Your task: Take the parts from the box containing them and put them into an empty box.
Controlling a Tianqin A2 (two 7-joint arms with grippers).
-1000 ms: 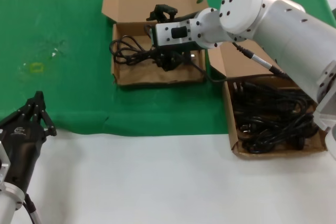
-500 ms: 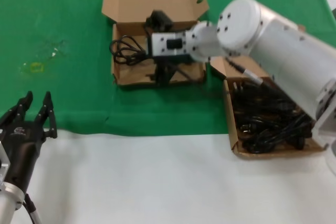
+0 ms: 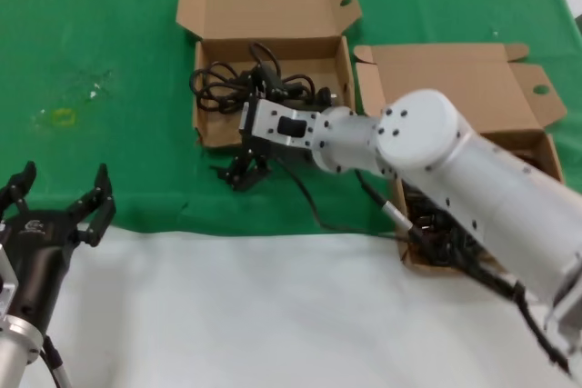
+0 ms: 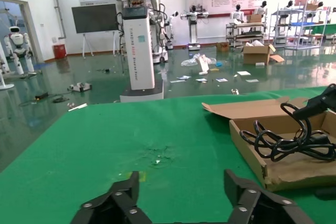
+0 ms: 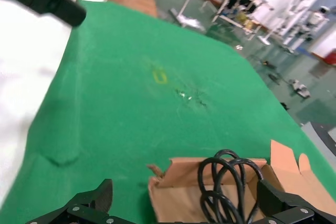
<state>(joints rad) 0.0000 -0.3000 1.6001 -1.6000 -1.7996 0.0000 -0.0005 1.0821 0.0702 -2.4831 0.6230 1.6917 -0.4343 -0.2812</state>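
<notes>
The shorter-lidded box (image 3: 264,6) stands at the back on the green cloth, and a looped black cord (image 3: 227,88) lies in its tray. My right gripper (image 3: 244,168) is open astride that box's near wall. Its wrist view has the box (image 5: 173,192) and the cord's upright loops (image 5: 228,182) ahead of the gripper (image 5: 185,195). The taller-lidded box (image 3: 446,79) sits to the right. Several cords (image 3: 435,229) fill its tray, mostly hidden by my right arm. My left gripper (image 3: 62,184) is open near the front left, empty (image 4: 182,182). It faces the cloth left of the box (image 4: 252,148) and cord (image 4: 286,140).
The green cloth (image 3: 109,34) ends near the front, where the bare white table (image 3: 236,315) begins. A small yellow mark (image 3: 64,117) lies on the cloth at the left. A thin black cable (image 3: 314,211) hangs under my right arm toward the right box.
My right gripper has moved across the shorter-lidded box to its near wall. The cord stays in the tray. The taller lid is uncovered. My left gripper has opened wider.
</notes>
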